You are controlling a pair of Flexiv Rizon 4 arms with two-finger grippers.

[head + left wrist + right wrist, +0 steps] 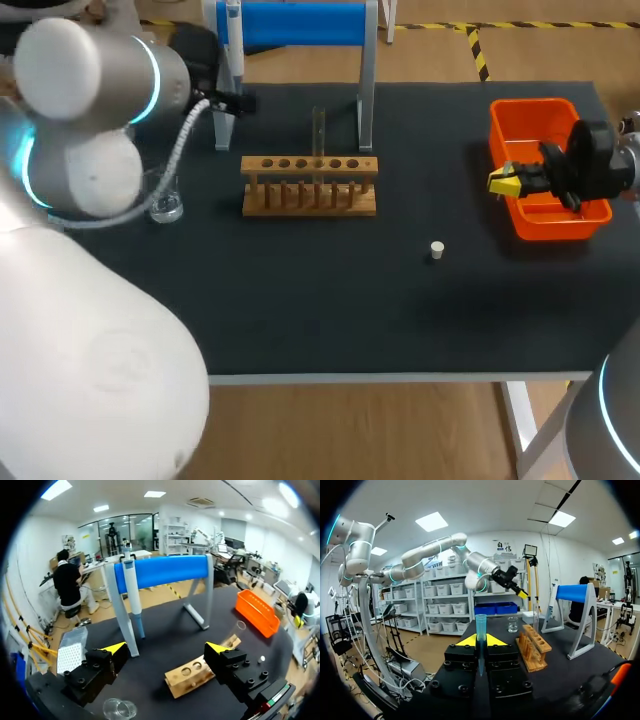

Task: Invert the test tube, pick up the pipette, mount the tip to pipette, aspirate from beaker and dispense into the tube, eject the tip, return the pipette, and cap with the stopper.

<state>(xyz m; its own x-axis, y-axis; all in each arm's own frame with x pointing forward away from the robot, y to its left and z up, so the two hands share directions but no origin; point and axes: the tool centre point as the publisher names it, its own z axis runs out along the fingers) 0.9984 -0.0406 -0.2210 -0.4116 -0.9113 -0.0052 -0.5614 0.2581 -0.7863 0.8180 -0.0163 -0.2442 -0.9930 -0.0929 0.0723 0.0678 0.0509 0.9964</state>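
Note:
My right gripper (480, 641) is shut on a blue pipette tip (480, 625) that stands upright between its fingers. In the head view this gripper (503, 182) hangs over the orange bin (530, 112). My left gripper (165, 648) is open and empty, facing the pipette (132, 587) that hangs on the blue stand (165, 570). The test tube (319, 130) stands upright in the wooden rack (310, 186). A glass beaker (165, 206) sits to the left of the rack. The white stopper (437, 250) lies on the mat in front of the bin.
The stand's grey legs (366, 95) rise just behind the rack. My left arm (90, 120) hides the table's left side in the head view. The dark mat (330, 300) spreads in front of the rack up to the table's front edge.

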